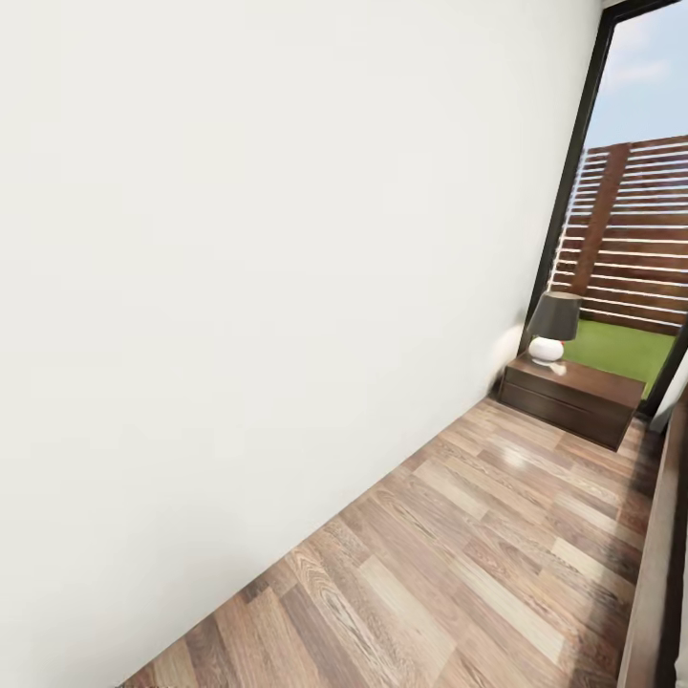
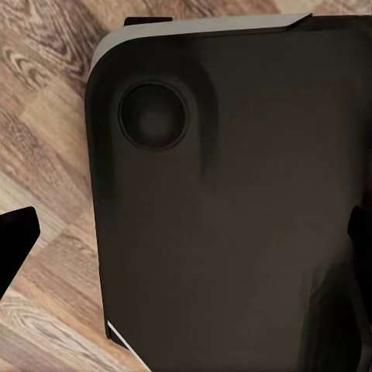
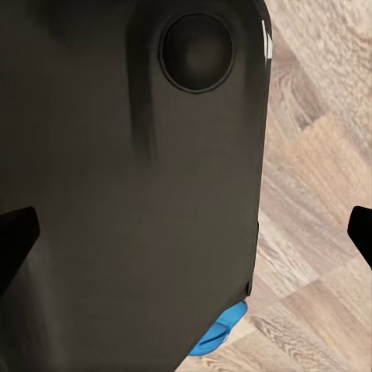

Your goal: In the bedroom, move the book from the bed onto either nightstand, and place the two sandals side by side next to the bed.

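The robot looks to be in transit: the head view faces a white wall (image 1: 239,287) and plank floor (image 1: 459,573), with both arms tucked down against its dark base (image 2: 232,217), as suits driving rather than reaching. The left gripper (image 2: 186,240) hangs over that base, fingertips at the frame edges, wide apart with nothing between them; the right gripper (image 3: 186,232) hangs likewise over the base's other side, jaws apart and empty. Past the right gripper, just beyond the base's edge, a blue sandal (image 3: 219,331) lies on the floor, mostly hidden under the base, so it is close enough to be run over if the base rolls that way. I cannot see the second sandal or the book. Far ahead of the grippers a nightstand (image 1: 573,397) stands by the window (image 1: 631,239), carrying a lamp (image 1: 552,328) that leaves part of its top free. A dark wooden edge at the head view's right may be the bed (image 1: 659,573); too little shows to be sure.
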Controlling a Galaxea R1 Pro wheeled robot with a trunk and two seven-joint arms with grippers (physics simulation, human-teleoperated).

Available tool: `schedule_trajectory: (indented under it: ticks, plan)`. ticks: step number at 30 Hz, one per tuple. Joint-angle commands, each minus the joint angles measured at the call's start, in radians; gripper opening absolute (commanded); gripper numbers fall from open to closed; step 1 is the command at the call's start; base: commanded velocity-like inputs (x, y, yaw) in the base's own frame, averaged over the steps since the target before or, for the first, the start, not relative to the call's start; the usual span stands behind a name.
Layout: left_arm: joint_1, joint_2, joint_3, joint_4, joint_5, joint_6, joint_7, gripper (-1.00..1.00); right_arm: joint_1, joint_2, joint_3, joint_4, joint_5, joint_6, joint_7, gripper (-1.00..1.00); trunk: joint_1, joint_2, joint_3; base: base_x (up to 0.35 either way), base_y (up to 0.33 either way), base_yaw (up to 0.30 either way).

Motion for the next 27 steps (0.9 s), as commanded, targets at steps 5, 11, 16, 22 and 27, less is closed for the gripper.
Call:
schedule_trajectory:
  ticks: [5, 11, 16, 22, 27]
  plan:
    - [0.000, 0.000, 0.000, 0.000, 0.000, -0.001, 0.000, 1.00, 0.000, 0.000, 0.000, 0.000, 0.000, 0.000, -0.001, 1.00, 0.000, 0.000, -0.001, 0.000, 0.000, 0.019]
    - [0.000, 0.000, 0.000, 0.000, 0.000, -0.001, 0.000, 1.00, 0.000, 0.000, 0.000, 0.000, 0.000, 0.000, -0.001, 1.00, 0.000, 0.000, -0.001, 0.000, 0.000, 0.004]
    - [0.000, 0.000, 0.000, 0.000, 0.000, 0.000, 0.000, 1.00, 0.000, 0.000, 0.000, 0.000, 0.000, 0.000, -0.001, 1.00, 0.000, 0.000, -0.001, 0.000, 0.000, 0.004]
    - [0.000, 0.000, 0.000, 0.000, 0.000, 0.000, 0.000, 1.00, 0.000, 0.000, 0.001, -0.001, 0.000, 0.000, -0.001, 1.00, 0.000, 0.000, -0.001, 0.000, 0.000, 0.136]
    - [0.000, 0.000, 0.000, 0.000, 0.000, -0.001, 0.000, 1.00, 0.000, 0.000, 0.001, 0.000, 0.000, 0.000, -0.001, 1.00, 0.000, 0.000, -0.001, 0.000, 0.000, 0.272]
